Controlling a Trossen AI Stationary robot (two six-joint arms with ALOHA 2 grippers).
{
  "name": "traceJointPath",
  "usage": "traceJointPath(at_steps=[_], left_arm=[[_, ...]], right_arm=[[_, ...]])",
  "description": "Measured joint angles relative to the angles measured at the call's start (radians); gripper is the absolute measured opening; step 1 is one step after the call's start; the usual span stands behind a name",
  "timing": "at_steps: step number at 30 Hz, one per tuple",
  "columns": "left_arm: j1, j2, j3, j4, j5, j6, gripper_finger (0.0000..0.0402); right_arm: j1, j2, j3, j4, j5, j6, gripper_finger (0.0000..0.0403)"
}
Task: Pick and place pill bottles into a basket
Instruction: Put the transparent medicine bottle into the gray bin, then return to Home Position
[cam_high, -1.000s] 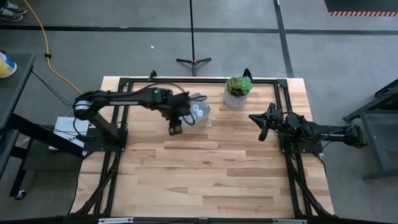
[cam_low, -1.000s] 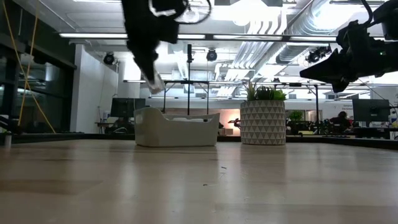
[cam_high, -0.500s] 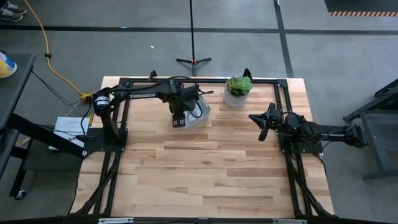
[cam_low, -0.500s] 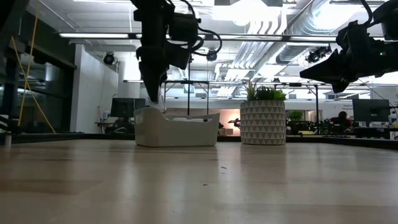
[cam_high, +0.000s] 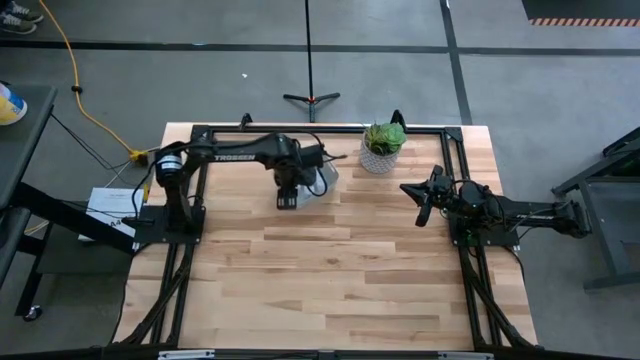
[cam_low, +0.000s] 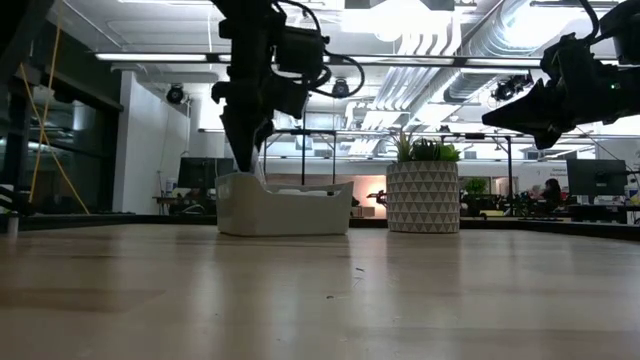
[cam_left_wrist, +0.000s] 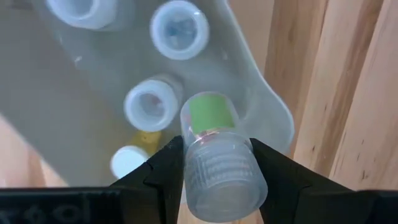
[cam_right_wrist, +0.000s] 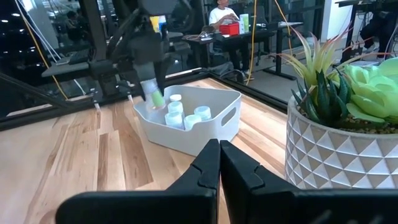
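Note:
My left gripper (cam_high: 287, 196) is shut on a translucent pill bottle (cam_left_wrist: 217, 162) with a green end (cam_left_wrist: 210, 115). It hangs just above the left end of the light grey basket (cam_high: 322, 178). The basket (cam_low: 283, 205) stands on the table's far side. It holds several white-capped pill bottles (cam_left_wrist: 151, 104), which also show in the right wrist view (cam_right_wrist: 177, 112). My right gripper (cam_high: 421, 205) is shut and empty. It hovers above the table at the right, beside the plant pot. My left gripper pinches the bottle's ribbed upper part (cam_left_wrist: 217, 171) between its two fingers (cam_left_wrist: 163, 167). The fingers come from above and point down. The bottle (cam_right_wrist: 153, 93) hangs upright below them, green end down. It is clear of the basket's rim.
A white patterned pot with a green plant (cam_high: 382, 145) stands at the far edge, to the right of the basket (cam_right_wrist: 193, 124). A black frame runs along the table's edges. Bare wooden tabletop (cam_high: 330, 270) lies toward the near edge.
My left gripper has carried the bottle toward the table's far edge to the basket's left end and gone down a little. It has turned from tilted to pointing straight down. The bottle now hangs upright over the basket's rim.

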Motion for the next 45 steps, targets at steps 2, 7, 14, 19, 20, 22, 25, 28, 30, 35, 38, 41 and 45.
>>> traceJointPath(at_steps=[2,7,14,19,20,22,25,28,30,35,38,41,45], left_arm=[[-0.007,0.015,0.000,-0.007,0.004,0.000,0.0192],[-0.003,0.050,0.000,0.004,-0.005,0.006,0.0193],[-0.004,0.101,0.000,0.026,-0.008,0.071,0.0193],[-0.003,0.123,0.000,0.027,-0.007,0.069,0.0193],[-0.003,0.123,0.000,0.028,-0.007,0.070,0.0193],[-0.003,0.123,0.000,0.044,-0.006,0.075,0.0198],[-0.003,0.123,0.000,0.061,-0.005,0.090,0.0215],[-0.003,0.123,0.000,0.055,-0.005,0.090,0.0240],[-0.003,0.123,0.000,0.053,-0.005,0.090,0.0255],[-0.003,0.122,0.031,-0.005,-0.007,0.089,0.0277],[-0.003,0.121,0.091,-0.057,-0.007,0.074,0.0277],[-0.003,0.105,0.190,-0.103,-0.007,0.047,0.0264],[-0.003,0.041,0.309,-0.036,0.034,-0.036,0.0231]], right_arm=[[0.000,0.000,0.000,0.000,0.001,0.000,0.0001],[0.000,0.000,0.000,0.000,0.002,0.000,0.0002],[0.000,0.000,0.000,0.000,0.002,0.000,0.0001],[0.000,0.000,0.000,0.000,0.002,0.000,0.0002],[0.000,0.000,0.000,0.000,0.002,0.000,0.0002],[0.000,0.000,0.000,0.000,0.002,0.000,0.0001],[0.000,0.000,0.000,0.000,0.002,0.000,0.0002],[0.000,0.000,0.000,0.000,0.002,0.000,0.0002],[0.000,0.000,0.000,0.000,0.002,0.000,0.0001],[0.000,0.000,0.000,0.000,0.002,0.000,0.0001],[0.000,0.000,0.000,0.000,0.002,0.000,0.0001],[0.000,0.000,0.000,0.000,0.002,0.000,0.0002],[0.000,0.000,0.000,0.000,0.001,0.000,0.0002]])
